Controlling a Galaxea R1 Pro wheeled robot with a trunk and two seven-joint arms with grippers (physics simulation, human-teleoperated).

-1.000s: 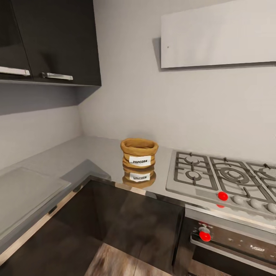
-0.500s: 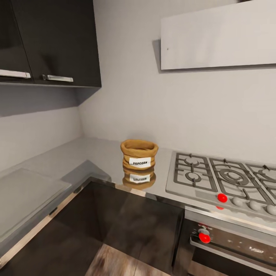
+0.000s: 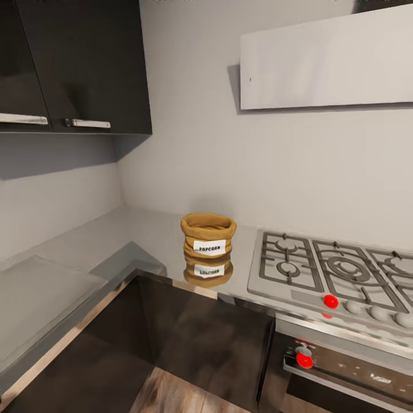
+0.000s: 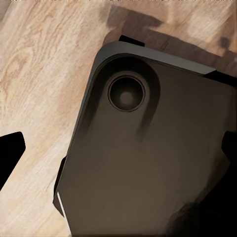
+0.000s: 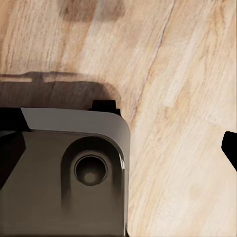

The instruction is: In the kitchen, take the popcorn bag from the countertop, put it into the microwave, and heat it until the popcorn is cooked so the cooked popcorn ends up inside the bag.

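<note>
Shifted slightly downward in the head view since a second ago, cabinets, wall and hob alike: a move of the camera, not of the things. Cannot tell whether either gripper is released or clenched; dark fingertip shapes at the picture edges in both wrist views, over pale wood-grain floor [image 5: 187, 98] and a dark, rounded-cornered slab of the robot's base [image 4: 148, 163] with a round recess. Well away from both, up on the countertop [image 3: 97, 241]: the popcorn bag [image 3: 208, 233], upright, a squat tan sack with a rolled rim and a white "popcorn" label, mirrored in the glossy grey steel. Just beside it, a steel gas hob [image 3: 332, 272] with dark grates and a red knob. Below, dark glossy cabinet fronts [image 3: 201, 338]; above, black wall cabinets [image 3: 80, 63] with metal handles.
</note>
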